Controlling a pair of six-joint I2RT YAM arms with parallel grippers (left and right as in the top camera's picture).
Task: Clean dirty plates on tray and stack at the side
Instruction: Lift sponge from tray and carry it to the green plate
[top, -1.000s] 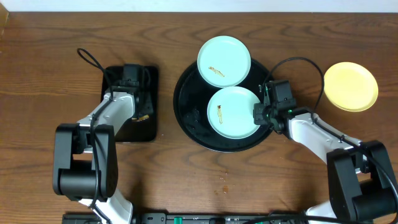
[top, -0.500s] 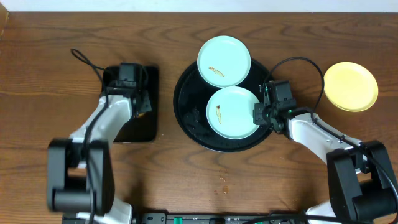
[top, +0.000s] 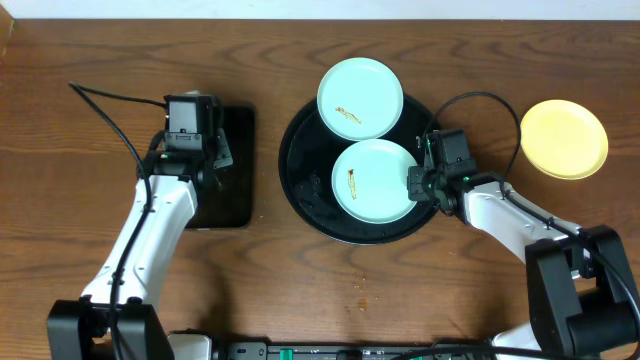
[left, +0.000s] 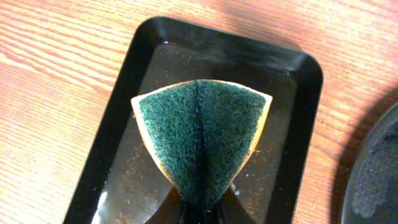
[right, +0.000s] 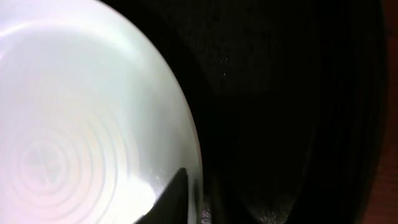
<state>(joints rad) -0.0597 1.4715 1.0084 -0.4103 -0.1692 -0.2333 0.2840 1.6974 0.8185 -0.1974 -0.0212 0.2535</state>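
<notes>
Round tray (top: 303, 195) holds two smeared mint plates (top: 374, 181); left tool (left: 199, 208) pinches a green sponge (left: 200, 137) above rectangular tray (left: 303, 130); grip of right tool (top: 417, 185) indeterminate.

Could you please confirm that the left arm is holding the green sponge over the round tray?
Not quite. The left gripper holds the green sponge over the small rectangular tray, not the round tray. The left wrist view shows this.
</notes>
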